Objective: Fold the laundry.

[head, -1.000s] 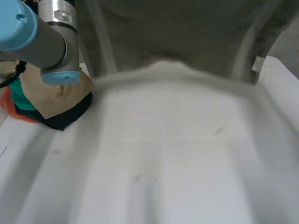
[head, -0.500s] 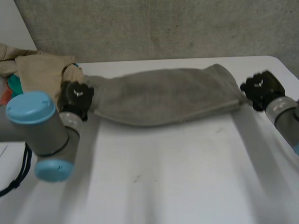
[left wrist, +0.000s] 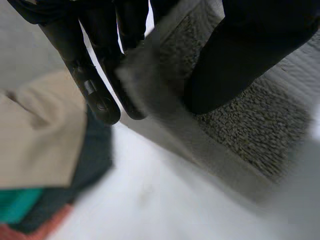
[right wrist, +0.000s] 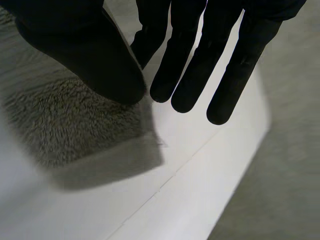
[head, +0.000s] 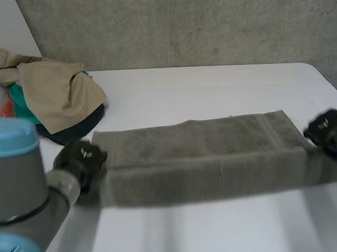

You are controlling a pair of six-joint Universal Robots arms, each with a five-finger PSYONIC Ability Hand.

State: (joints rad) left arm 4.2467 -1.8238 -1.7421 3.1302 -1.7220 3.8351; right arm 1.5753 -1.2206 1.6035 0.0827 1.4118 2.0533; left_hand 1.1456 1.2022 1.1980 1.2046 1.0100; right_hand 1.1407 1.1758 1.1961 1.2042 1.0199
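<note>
An olive-grey towel (head: 202, 152) is seen stretched across the middle of the head view, lying lengthwise on the white table (head: 211, 86). It is doubled along its length, and its near edge is blurred. At the left end of the towel, in the lower left of the frame, the left hand (head: 80, 160) is found. The right hand (head: 325, 127) is found at the right end, close to the right edge of the frame. The left arm (head: 21, 186), grey with a light-blue cap, is seen in the lower left corner.

In the left wrist view the edge of the towel (left wrist: 255, 130) is pinched by the left hand (left wrist: 95, 75): the thumb is pressed on the upper face of the cloth and the straight fingers are placed behind the edge. In the right wrist view the corner of the towel (right wrist: 65, 125) is held in the same manner by the right hand (right wrist: 85, 50), with the thumb on top and the straight fingers (right wrist: 187, 75) reaching past the cloth's edge. This corner is lifted a little, as a shadow is cast under it on the table (right wrist: 200, 175).

A pile of clothes (head: 57, 99) in beige, teal, dark and orange is placed in the upper left of the head view, near the far left corner of the towel. The same pile (left wrist: 40, 145) is seen just beside the left hand's fingertips. A grey wall (head: 181, 26) is seen behind the table.
</note>
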